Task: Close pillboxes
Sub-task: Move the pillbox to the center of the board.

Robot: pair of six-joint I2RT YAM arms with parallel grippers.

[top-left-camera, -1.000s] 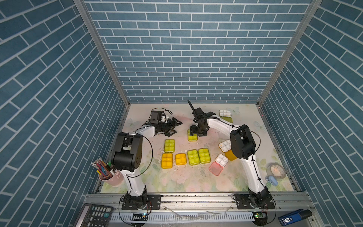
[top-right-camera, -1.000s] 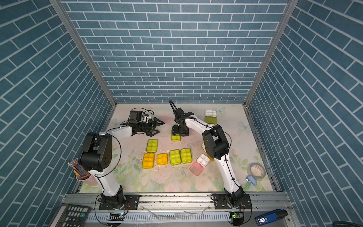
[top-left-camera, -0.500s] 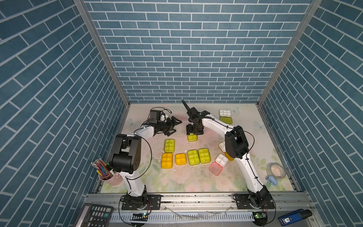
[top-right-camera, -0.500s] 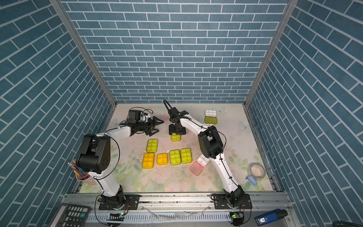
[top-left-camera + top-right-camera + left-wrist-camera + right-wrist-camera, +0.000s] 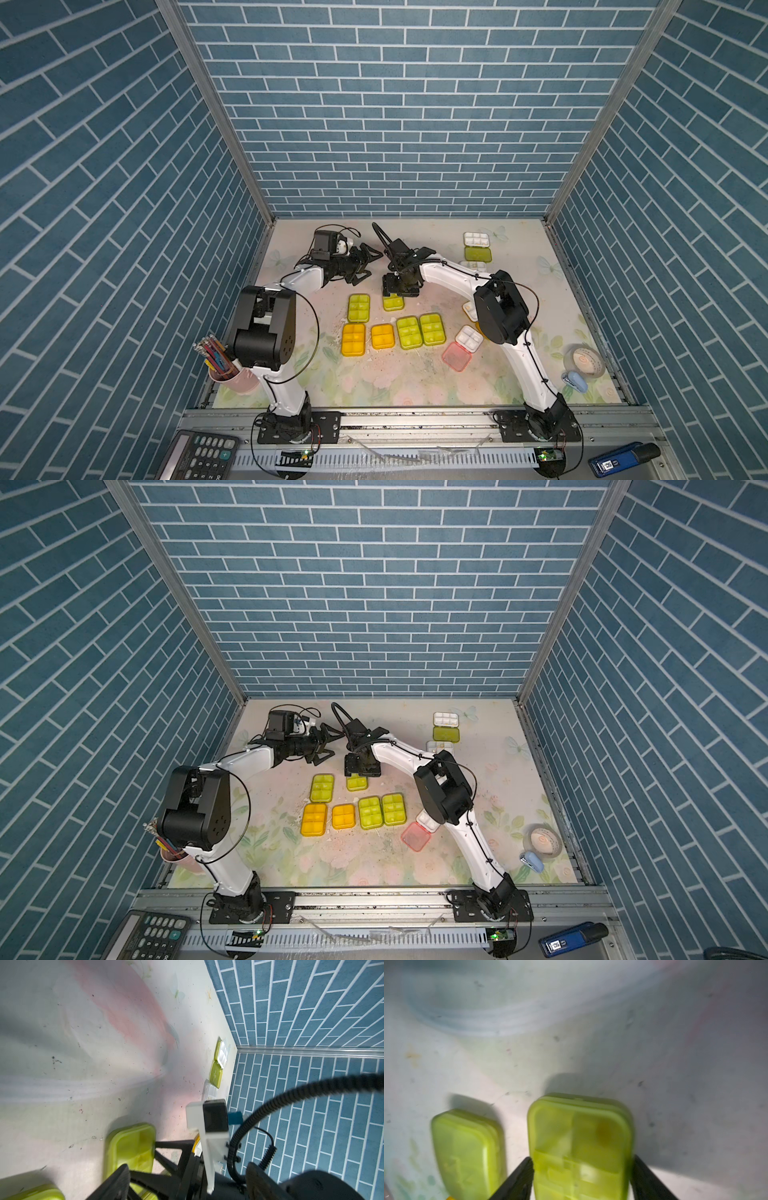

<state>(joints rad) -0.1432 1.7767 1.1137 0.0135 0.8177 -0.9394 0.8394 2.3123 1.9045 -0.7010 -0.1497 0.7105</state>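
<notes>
Pink box (image 5: 457, 358), nearest me, is lying open beside its white tray, so it is waiting. Behind it, two orange boxes (image 5: 353, 338) and three green boxes (image 5: 409, 331) are sitting shut. Farther on, my right gripper (image 5: 582, 1160) is straddling a small green box (image 5: 393, 302), lid down. It is clamped. My left gripper (image 5: 371, 266) is hanging spread and empty. Another box (image 5: 468, 311) is mostly hiding under my right arm. Far back, a clear box (image 5: 473, 266) and an open green box (image 5: 478, 254) are needing closing.

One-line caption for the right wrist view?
Right gripper clasps a lime pillbox on the mat, a second lime pillbox beside it.
</notes>
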